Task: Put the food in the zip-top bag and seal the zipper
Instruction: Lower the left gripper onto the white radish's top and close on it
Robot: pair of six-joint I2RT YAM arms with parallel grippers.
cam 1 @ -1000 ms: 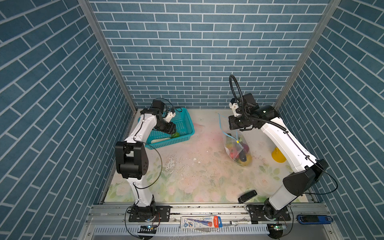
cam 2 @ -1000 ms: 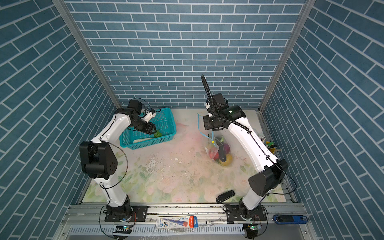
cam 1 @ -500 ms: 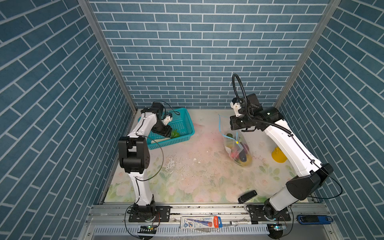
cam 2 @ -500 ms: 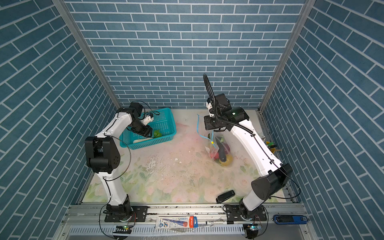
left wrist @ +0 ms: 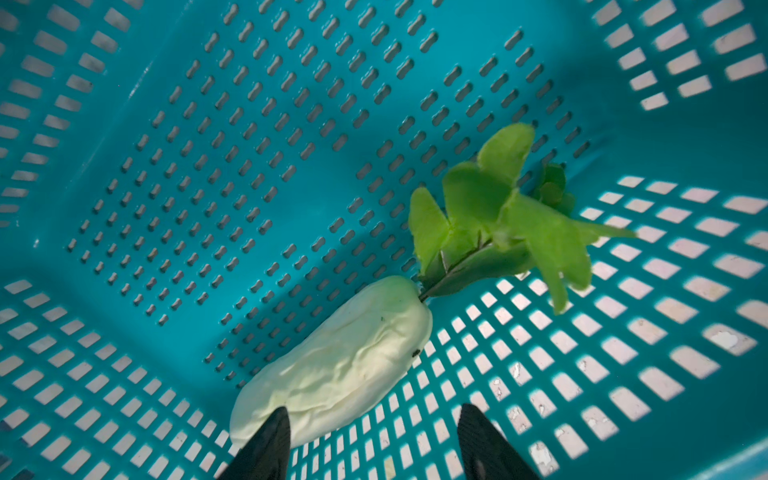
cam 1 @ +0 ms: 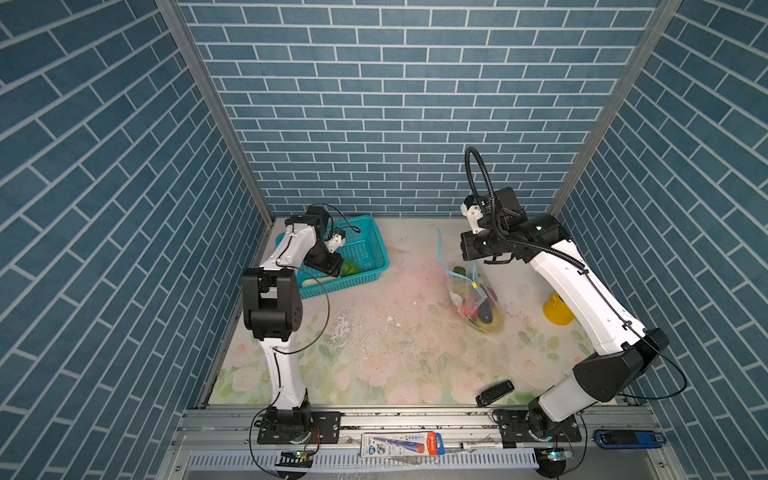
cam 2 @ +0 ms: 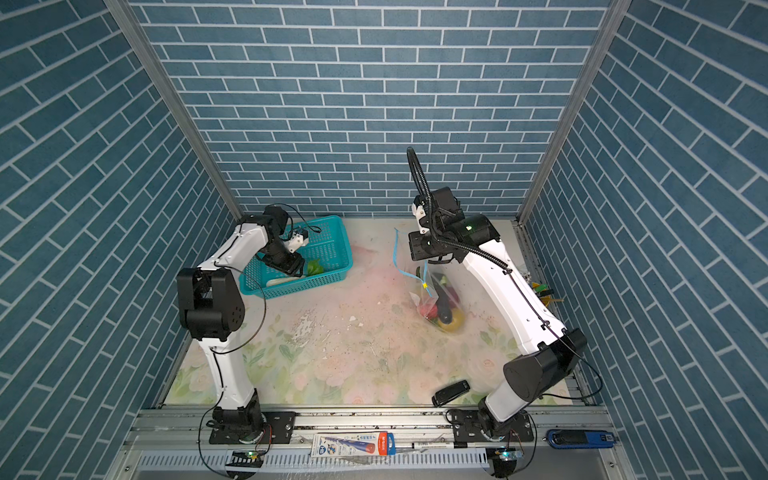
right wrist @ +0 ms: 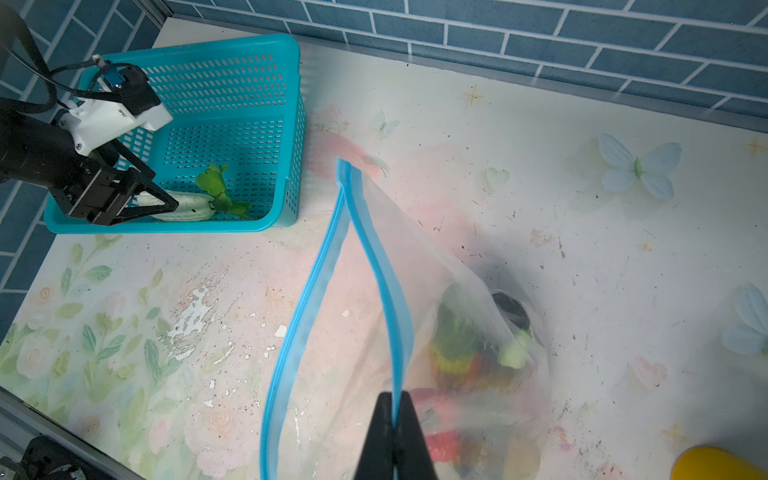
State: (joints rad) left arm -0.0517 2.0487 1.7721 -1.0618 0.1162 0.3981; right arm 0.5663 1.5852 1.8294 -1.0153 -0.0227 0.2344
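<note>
Our left claw (left wrist: pixel 374 411) hangs open inside the teal basket (left wrist: pixel 249 124), its tips at one end of a white radish (left wrist: pixel 349 361) with green leaves. Our right claw (right wrist: pixel 392 399) is pinched tight on the blue zipper strip (right wrist: pixel 386 282) and holds the clear bag (right wrist: pixel 457 270) with its mouth gaping above the counter (cam 1: pixel 374 332). The toy food (right wrist: pixel 461 345) sits low inside the bag.

Two arms, white links, black joints: left arm (cam 1: pixel 296 244), right arm (cam 1: pixel 582 291). Thin black cables (cam 1: pixel 328 307) alongside; ribbed black hose (cam 1: pixel 484 174) arches over right wrist. Black bolted bases (cam 1: pixel 291 426).
</note>
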